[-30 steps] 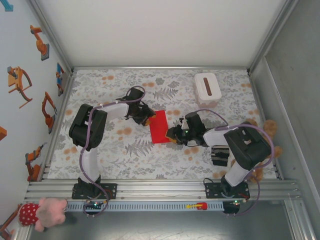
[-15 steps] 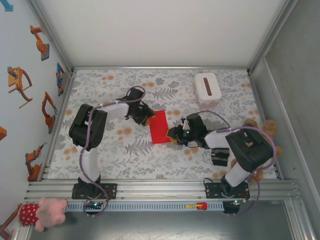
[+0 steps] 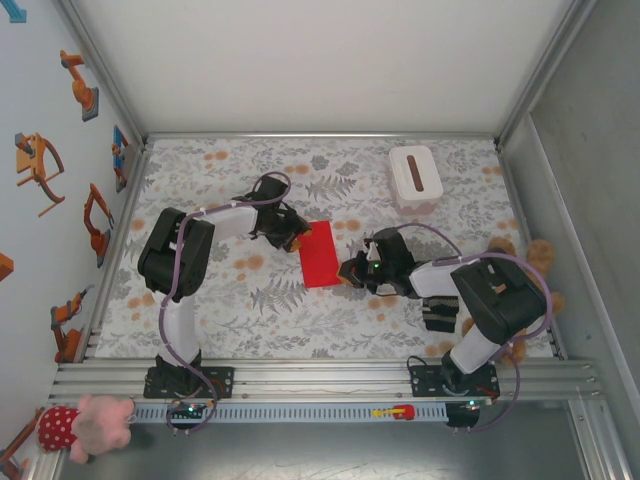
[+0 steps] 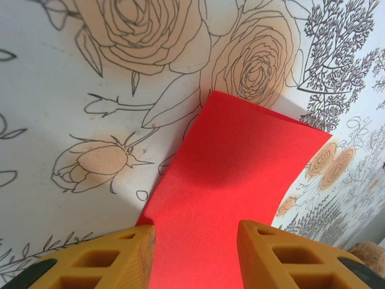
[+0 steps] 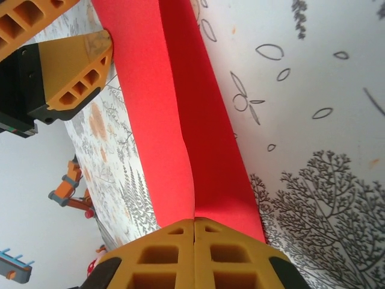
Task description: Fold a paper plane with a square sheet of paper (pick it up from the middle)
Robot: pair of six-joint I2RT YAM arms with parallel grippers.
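Beyond the sheet (image 3: 320, 253) sits a white box (image 3: 415, 177).

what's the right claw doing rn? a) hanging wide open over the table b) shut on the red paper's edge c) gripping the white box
b: the right claw has its fingers pressed together, and the crease of the square sheet of paper runs into their seam.

A bright red sheet of thin paper (image 3: 319, 254), folded into a narrow rectangle, is seen mid-table on the grey floral-print tablecloth (image 3: 230, 300). The left gripper (image 3: 296, 237) is parked at its upper-left edge, the right gripper (image 3: 347, 271) at its lower-right corner. 1 white rectangular box with a dark slot (image 3: 415, 177) is seen well apart, far right.
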